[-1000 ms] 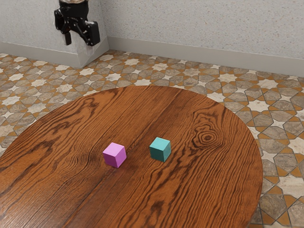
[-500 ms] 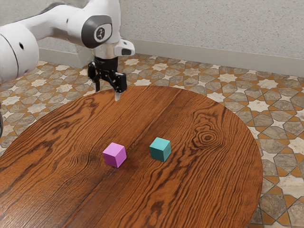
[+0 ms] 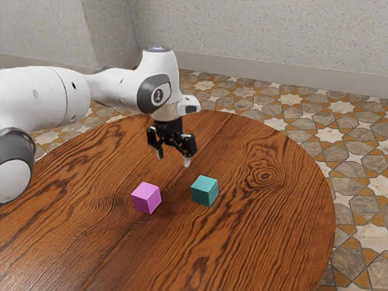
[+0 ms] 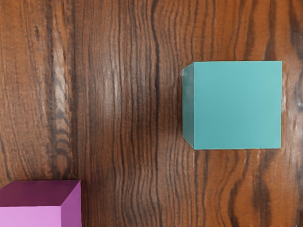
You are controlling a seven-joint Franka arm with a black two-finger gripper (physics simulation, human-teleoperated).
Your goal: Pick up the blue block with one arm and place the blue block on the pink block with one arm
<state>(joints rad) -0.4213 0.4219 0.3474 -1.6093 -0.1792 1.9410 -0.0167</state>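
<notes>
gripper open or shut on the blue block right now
Open: the gripper hangs above the table, fingers spread with nothing between them; the blue block sits on the wood, untouched.

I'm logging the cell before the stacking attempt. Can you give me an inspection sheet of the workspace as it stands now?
Surface: round wooden table, dark grain, both blocks resting on it.
Job's things: blue block, teal in shade, flat on the wood; pink block toward the exterior view's left of it, apart, with bare wood between them.
Clutter: nothing seen.
Grippers: one pincer, open, holding nothing, above the table behind the blocks, touching neither.
Cables: nothing seen.
Surroundings: patterned tile floor; speckled wall behind.
</notes>
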